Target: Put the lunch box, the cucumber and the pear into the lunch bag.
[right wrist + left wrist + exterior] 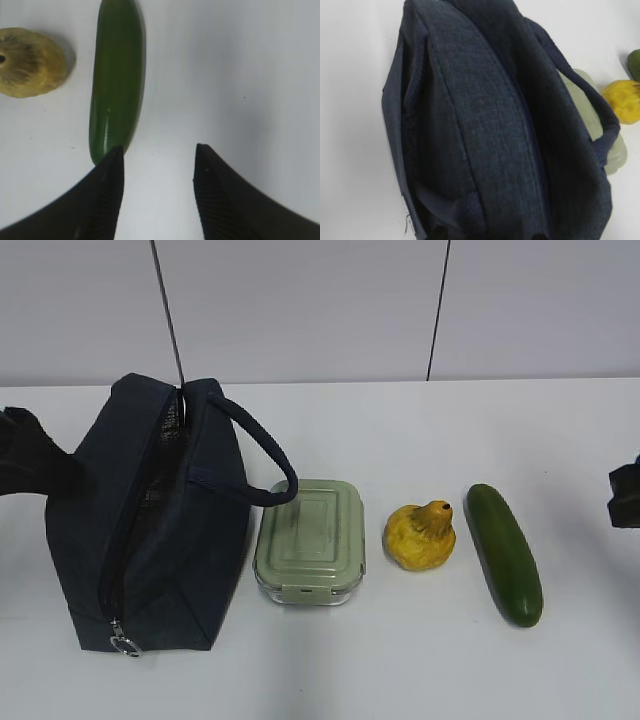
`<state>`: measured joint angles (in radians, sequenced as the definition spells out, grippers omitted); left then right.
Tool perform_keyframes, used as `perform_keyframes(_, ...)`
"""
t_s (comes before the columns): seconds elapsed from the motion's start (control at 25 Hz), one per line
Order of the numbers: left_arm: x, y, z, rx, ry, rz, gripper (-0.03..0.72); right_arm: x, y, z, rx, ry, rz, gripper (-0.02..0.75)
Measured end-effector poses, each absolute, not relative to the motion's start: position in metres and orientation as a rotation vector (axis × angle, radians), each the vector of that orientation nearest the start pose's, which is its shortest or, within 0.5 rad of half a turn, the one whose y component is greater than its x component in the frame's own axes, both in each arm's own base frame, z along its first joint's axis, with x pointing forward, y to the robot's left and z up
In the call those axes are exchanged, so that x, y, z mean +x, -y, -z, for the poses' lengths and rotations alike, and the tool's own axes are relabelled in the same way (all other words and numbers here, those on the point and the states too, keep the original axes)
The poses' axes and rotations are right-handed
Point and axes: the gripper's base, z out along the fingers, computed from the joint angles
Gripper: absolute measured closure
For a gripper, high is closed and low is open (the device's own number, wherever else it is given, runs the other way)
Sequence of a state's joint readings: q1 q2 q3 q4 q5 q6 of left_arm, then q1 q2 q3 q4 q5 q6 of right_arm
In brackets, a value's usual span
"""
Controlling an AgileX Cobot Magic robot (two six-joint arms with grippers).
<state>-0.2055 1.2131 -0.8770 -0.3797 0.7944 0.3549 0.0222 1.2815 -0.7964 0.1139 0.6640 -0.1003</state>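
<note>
The navy lunch bag (150,530) stands at the left, its top zipper parted at the far end with the lining showing; it fills the left wrist view (485,125). Right of it sit the green-lidded lunch box (310,540), the yellow pear (420,535) and the cucumber (503,553). My left gripper (40,460) is against the bag's left side, part open. My right gripper (158,147) hangs open over bare table just right of the cucumber's (116,80) near end, nothing between its fingers.
The white table (560,670) runs to a pale wall behind. One bag handle (265,455) droops toward the lunch box. The pear (30,62) lies left of the cucumber in the right wrist view. The right arm (625,495) shows at the right edge.
</note>
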Motion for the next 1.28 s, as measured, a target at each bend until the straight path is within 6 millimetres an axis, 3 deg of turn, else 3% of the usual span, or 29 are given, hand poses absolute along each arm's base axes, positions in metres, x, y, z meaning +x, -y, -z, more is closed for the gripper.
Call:
perform_keyframes(0.28, 0.235, 0.073, -0.269, 0.467, -2.590, 0.388, 0.393, 0.250, -0.015, -0.238, -0.080, -2.643, -0.139, 0.374)
perform_keyframes(0.56, 0.241, 0.074, -0.263, 0.460, -2.605, 0.384, 0.679, 0.259, -0.021, -0.222, -0.115, -2.685, -0.224, 0.374)
perform_keyframes(0.8, 0.241, 0.074, -0.263, 0.459, -2.602, 0.383, 0.696, 0.271, -0.026, -0.208, -0.145, -2.714, -0.289, 0.371)
perform_keyframes(1.04, 0.241, 0.074, -0.263, 0.459, -2.602, 0.383, 0.697, 0.294, -0.029, -0.202, -0.179, -2.714, -0.328, 0.271)
perform_keyframes(1.28, 0.241, 0.074, -0.263, 0.459, -2.602, 0.383, 0.697, 0.319, -0.038, -0.190, -0.211, -2.772, -0.367, 0.245)
